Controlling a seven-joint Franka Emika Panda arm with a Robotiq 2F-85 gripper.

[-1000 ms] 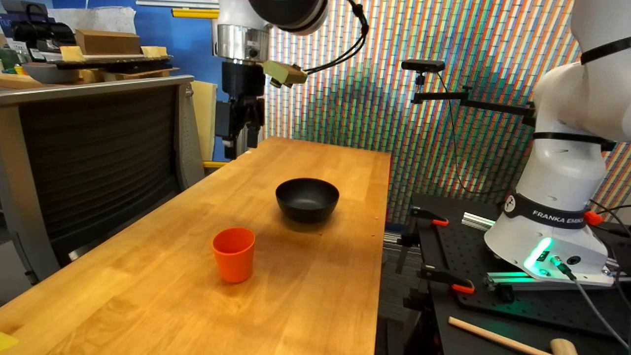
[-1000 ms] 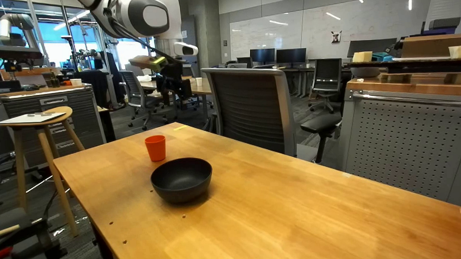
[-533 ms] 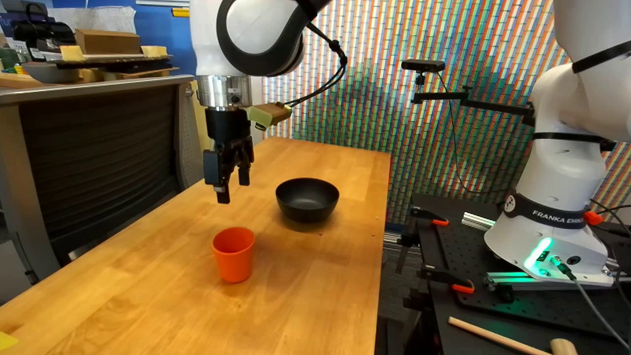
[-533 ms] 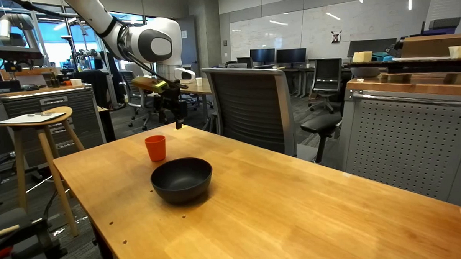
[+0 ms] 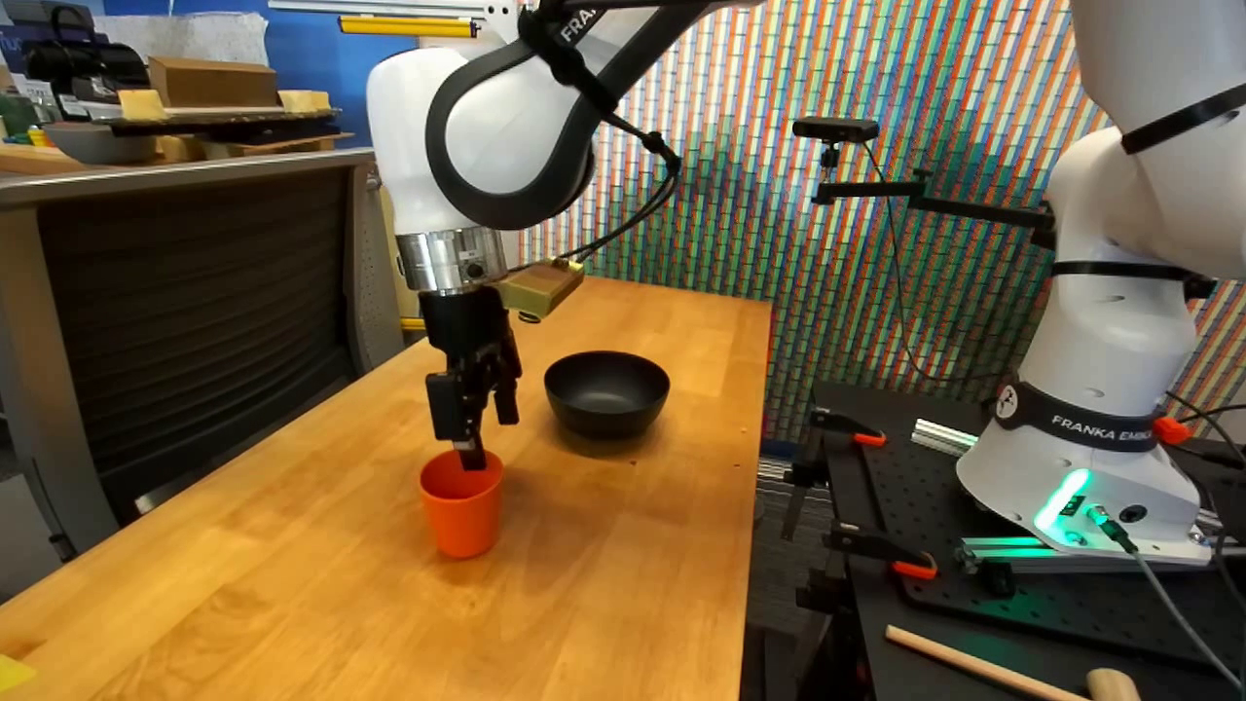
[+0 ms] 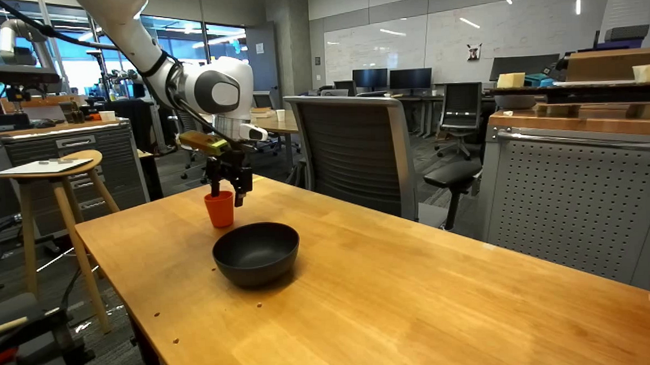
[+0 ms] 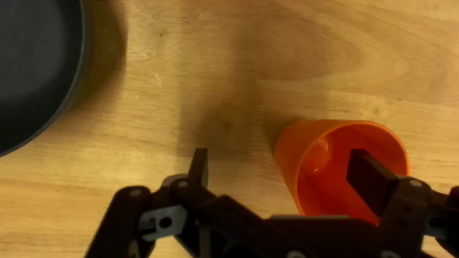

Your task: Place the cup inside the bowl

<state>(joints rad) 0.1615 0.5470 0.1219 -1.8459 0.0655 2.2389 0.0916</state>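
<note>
The orange-red cup (image 5: 463,521) stands upright on the wooden table in both exterior views (image 6: 220,212). The black bowl (image 5: 605,401) sits apart from it, also upright, and nothing shows inside it (image 6: 256,263). My gripper (image 5: 490,441) is open at the cup's mouth, tilted a little (image 6: 227,198). In the wrist view, the right finger of the gripper (image 7: 279,157) overlaps the opening of the cup (image 7: 292,147). The left finger is outside the cup, on the side toward the bowl (image 7: 32,71). I cannot tell whether the right fingertip is below the rim.
The wooden table (image 5: 292,594) carries the cup and bowl. A grey chair (image 6: 351,154) stands against its long edge. The robot base (image 5: 1081,487) and a wooden mallet (image 5: 983,667) are on a black bench beside the table. A camera (image 5: 835,129) hangs on a bracket behind.
My gripper has come down from high above the table to the cup's mouth, staying open and tilting slightly. The cup and bowl have not moved.
</note>
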